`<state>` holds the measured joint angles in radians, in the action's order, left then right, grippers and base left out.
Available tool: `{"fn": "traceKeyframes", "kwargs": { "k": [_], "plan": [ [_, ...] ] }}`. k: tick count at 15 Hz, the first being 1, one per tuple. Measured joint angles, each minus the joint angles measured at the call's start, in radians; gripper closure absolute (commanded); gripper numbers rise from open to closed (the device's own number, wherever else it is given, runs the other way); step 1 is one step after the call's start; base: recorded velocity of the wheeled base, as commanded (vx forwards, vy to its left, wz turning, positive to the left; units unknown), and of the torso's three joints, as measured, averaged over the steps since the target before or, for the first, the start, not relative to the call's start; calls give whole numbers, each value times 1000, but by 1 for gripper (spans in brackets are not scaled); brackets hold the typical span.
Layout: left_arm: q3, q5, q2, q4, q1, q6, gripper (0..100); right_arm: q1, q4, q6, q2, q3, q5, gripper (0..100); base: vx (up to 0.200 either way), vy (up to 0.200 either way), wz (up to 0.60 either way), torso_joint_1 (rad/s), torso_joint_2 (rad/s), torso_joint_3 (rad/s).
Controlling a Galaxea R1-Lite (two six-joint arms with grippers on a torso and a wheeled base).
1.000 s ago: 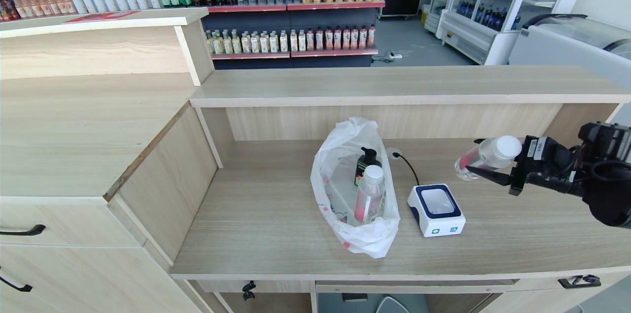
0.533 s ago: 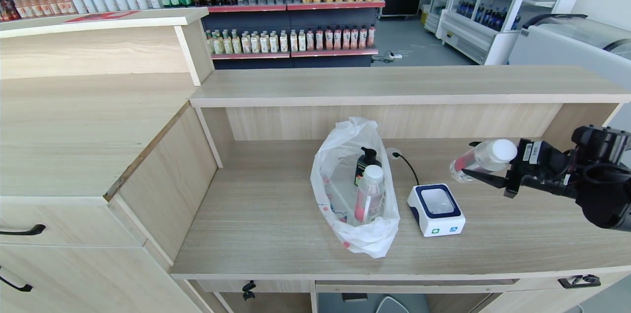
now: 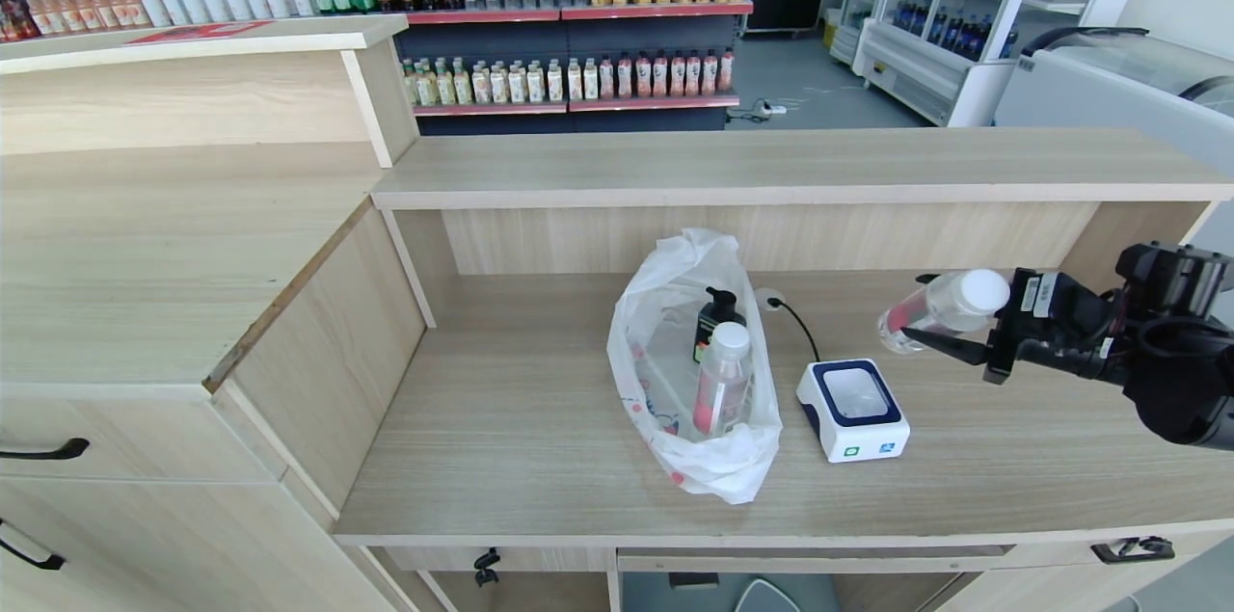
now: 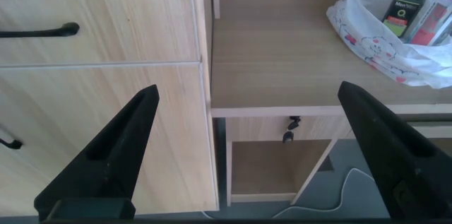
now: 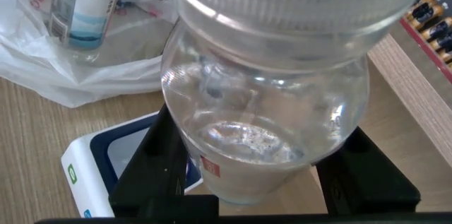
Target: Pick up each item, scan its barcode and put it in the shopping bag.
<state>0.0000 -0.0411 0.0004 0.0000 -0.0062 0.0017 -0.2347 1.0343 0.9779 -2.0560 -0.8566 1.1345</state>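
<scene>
- Head view: right gripper is clamping a clear plastic bottle with white cap and pink label. It is holding it on its side in the air, above the light wooden counter and to the right of the white-and-navy box scanner.
- Over the last second the arm and held bottle are drifting slightly left toward the scanner, and are almost stalling in the last half.
- The held bottle is not yet sitting over the scan window, so I'm reading this as mid-approach to the scan, with bagging still pending.
- White translucent plastic shopping bag is lying open just left of the scanner. It is carrying a black pump bottle and a second clear white-capped bottle, both standing roughly upright.
- Left wrist view: left gripper is hanging with fingers spread wide and gripping nothing. It is facing the wooden drawer fronts beside the counter, with the shopping bag showing farther off.
- Right wrist view: the held bottle is sitting between the jaws, cap end nearest the camera. Clear liquid appears to be sitting inside it, but I can't tell the level.
- The scanner and shopping bag are lying beyond the held bottle's far end.
</scene>
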Motion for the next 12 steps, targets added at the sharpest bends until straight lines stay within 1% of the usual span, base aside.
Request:
{"fn": "traceKeyframes", "kwargs": {
  "k": [12],
  "plan": [
    [0,0,0,0,0,0,0,-3,-11,-18,30,6,-1,100,0,0,0,0,0,0]
  ]
}}
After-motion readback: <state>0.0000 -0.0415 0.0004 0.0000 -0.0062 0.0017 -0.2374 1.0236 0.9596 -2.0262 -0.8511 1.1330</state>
